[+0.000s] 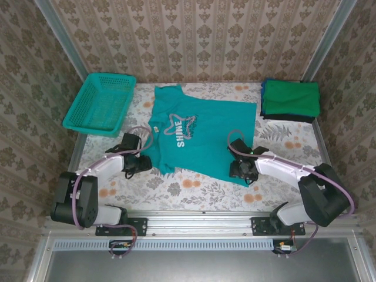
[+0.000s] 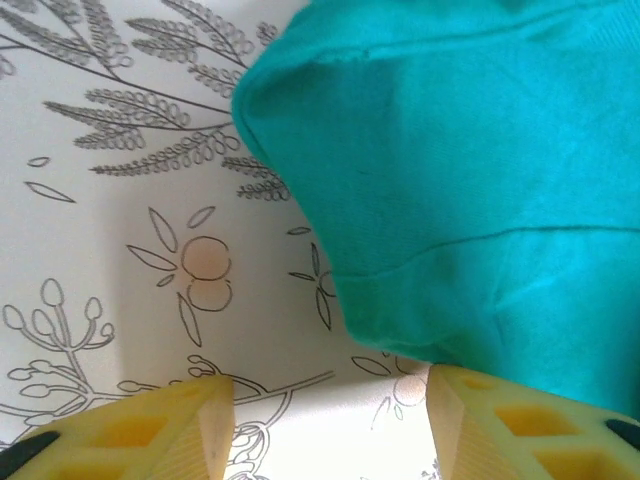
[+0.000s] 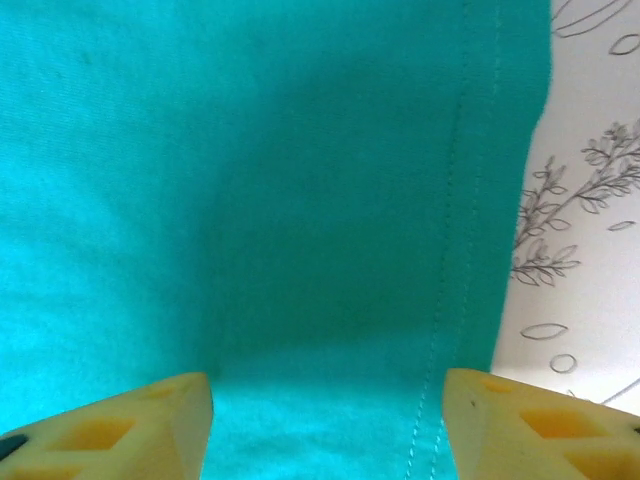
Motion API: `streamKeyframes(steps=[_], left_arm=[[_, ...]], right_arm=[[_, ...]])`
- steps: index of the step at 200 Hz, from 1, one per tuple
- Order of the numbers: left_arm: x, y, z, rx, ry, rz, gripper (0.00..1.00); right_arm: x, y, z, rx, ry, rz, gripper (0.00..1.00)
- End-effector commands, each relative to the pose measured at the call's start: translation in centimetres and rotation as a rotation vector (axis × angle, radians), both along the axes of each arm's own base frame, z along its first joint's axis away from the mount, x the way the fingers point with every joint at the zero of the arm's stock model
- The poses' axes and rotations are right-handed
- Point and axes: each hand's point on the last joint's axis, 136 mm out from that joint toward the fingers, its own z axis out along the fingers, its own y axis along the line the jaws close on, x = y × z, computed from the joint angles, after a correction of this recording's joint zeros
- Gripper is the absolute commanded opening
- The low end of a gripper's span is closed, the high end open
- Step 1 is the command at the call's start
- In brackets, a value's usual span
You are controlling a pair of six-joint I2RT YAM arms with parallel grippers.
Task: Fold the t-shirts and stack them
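I am holding my left claw (image 2: 322,420) open beside the edge of the teal cloth t-shirt with the white star print (image 1: 200,132), which is lying spread on the flowered table (image 1: 188,191). My right claw (image 3: 327,425) is hovering open over its stitched hem.

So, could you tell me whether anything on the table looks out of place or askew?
Nothing spilled or damaged. The teal t-shirt lies askew on the table, and its edge by the left end effector is bunched up instead of flat.
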Motion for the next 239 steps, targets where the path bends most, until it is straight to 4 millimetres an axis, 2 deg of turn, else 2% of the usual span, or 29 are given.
streamKeyframes(steps=[1,22,32,49,79,82,102,127,172,178,185,197,210,225,239], left_arm=[[4.0,-4.2,1.3,-0.165,-0.158,-0.043,0.52],[5.1,-4.9,1.7,-0.142,-0.18,-0.07,0.49],[5.8,-5.3,1.9,-0.147,-0.191,-0.079,0.44],[6.8,-6.0,2.2,-0.163,-0.199,-0.098,0.28],[7.6,-6.7,3.8,-0.19,-0.225,-0.124,0.02],[7.6,-6.7,4.0,-0.192,-0.228,-0.126,0.0],[7.3,-6.8,5.6,-0.204,-0.254,-0.137,0.0],[6.8,-7.1,8.1,-0.217,-0.29,-0.153,0.0],[5.3,-7.0,13.3,-0.202,-0.393,-0.178,0.0],[5.0,-6.9,13.2,-0.188,-0.394,-0.185,0.0],[4.7,-6.5,12.6,-0.168,-0.378,-0.184,0.15],[3.9,-5.7,10.5,-0.121,-0.312,-0.168,0.22],[2.9,-4.9,7.9,-0.088,-0.233,-0.147,0.41],[2.2,-4.6,5.4,-0.082,-0.186,-0.128,0.49],[2.3,-4.9,4.0,-0.091,-0.161,-0.127,0.49]], right_arm=[[-0.3,0.3,-1.3,0.007,0.026,-0.02,0.51],[0.0,0.0,-1.4,-0.021,0.02,-0.024,0.32],[0.4,-0.4,-1.0,-0.044,0.004,-0.024,0.24],[0.9,-1.1,0.0,-0.086,-0.014,-0.019,0.13],[1.6,-2.9,2.0,-0.122,-0.049,-0.028,0.05],[1.8,-3.1,2.8,-0.114,-0.075,-0.031,0.05],[2.5,-4.1,5.0,-0.106,-0.135,-0.044,0.03],[3.6,-4.1,7.3,-0.063,-0.21,-0.031,0.01],[4.8,-3.9,9.1,-0.063,-0.253,0.001,0.01],[5.0,-3.8,9.2,-0.059,-0.258,0.003,0.01],[5.0,-3.8,9.1,-0.053,-0.258,0.003,0.01],[5.2,-3.7,8.8,-0.042,-0.258,0.004,0.01],[5.2,-3.6,8.4,-0.04,-0.249,0.007,0.01],[5.2,-3.5,7.8,-0.031,-0.241,0.008,0.01],[5.3,-3.3,7.4,-0.022,-0.232,0.012,0.01]])
